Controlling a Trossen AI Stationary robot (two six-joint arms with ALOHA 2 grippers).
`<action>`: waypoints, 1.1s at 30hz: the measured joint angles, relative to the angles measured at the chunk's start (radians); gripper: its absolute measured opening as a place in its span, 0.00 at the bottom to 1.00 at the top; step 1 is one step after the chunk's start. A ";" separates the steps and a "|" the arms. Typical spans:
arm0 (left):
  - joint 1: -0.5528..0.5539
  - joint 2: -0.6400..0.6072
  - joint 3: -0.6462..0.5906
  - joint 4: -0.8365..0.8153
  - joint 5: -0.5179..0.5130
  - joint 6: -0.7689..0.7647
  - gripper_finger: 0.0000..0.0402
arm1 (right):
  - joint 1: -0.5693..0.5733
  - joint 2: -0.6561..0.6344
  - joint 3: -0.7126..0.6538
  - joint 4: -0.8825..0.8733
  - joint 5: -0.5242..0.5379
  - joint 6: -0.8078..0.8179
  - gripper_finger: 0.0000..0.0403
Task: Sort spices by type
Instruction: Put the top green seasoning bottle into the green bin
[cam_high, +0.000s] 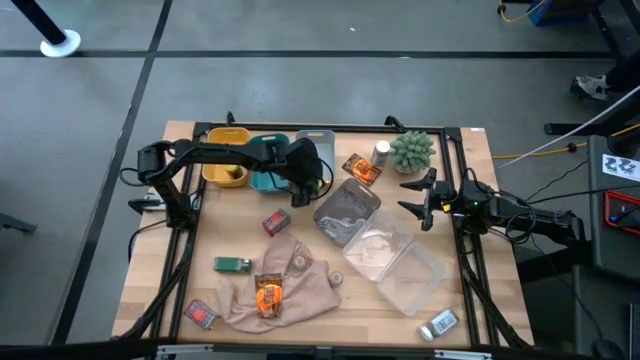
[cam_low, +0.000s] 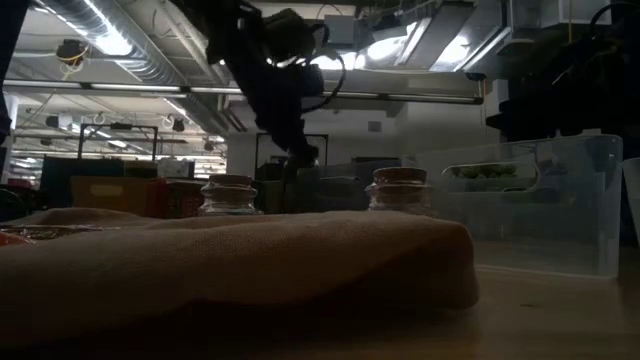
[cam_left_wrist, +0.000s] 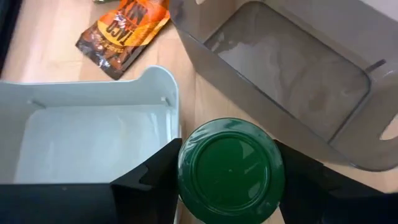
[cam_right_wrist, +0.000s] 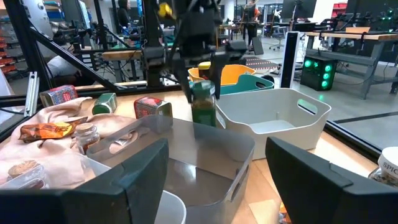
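Green-capped jar (cam_left_wrist: 231, 169) sits clamped between the left gripper's (cam_left_wrist: 230, 177) 2 fingers, above the wooden table (cam_high: 330, 300) beside a white bin (cam_left_wrist: 93, 134); right gripper (cam_high: 418, 197) waits partly open.

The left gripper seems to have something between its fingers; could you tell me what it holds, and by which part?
The left gripper holds a green-capped jar upright, fingers clamping it just below the cap.
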 joint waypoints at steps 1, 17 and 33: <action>0.003 0.000 0.020 -0.026 0.000 0.000 0.47 | 0.000 0.000 0.000 0.000 0.000 0.000 0.67; 0.062 -0.058 0.276 -0.343 -0.002 -0.079 0.47 | 0.000 0.000 0.000 -0.001 0.000 0.000 0.67; 0.137 -0.149 0.203 -0.462 -0.028 -0.139 0.49 | 0.000 0.000 0.000 -0.001 0.000 0.000 0.67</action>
